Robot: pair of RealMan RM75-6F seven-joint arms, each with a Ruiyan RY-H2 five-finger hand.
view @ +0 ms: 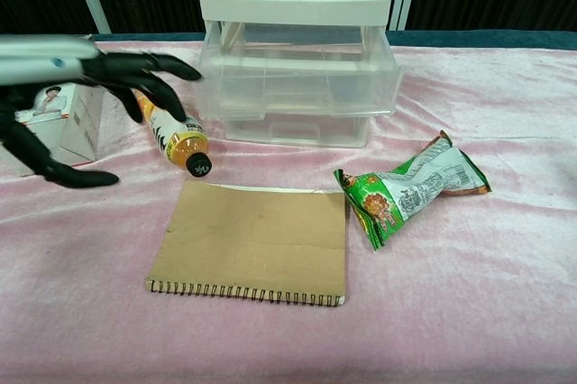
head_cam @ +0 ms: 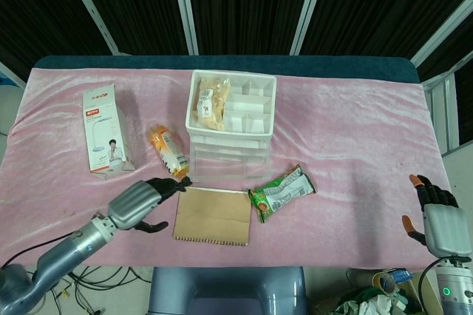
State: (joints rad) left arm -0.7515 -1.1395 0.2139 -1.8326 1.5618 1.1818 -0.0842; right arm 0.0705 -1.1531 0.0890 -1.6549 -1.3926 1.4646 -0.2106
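The robot's left hand [head_cam: 140, 202] hovers with fingers spread wide and nothing in them, just left of a brown spiral notebook [head_cam: 213, 216] lying flat on the pink cloth [head_cam: 347, 137] at the near edge of the table. Its fingertips point toward the cap of an orange drink bottle [head_cam: 168, 151] that lies on its side just beyond, between a white carton [head_cam: 103, 129] to the left and a clear drawer unit [head_cam: 229, 126] to the right; a snack bag sits in the unit's top tray. A green snack packet [head_cam: 281, 191] lies just right of the notebook. The right hand [head_cam: 436, 215] rests well apart at the near right corner, fingers apart and empty. The likely hazard: the bottle, lying loose on soft cloth, could roll if the spread fingers brush its cap, and a low sweep to the right could catch the notebook's edge and drag it toward the packet.
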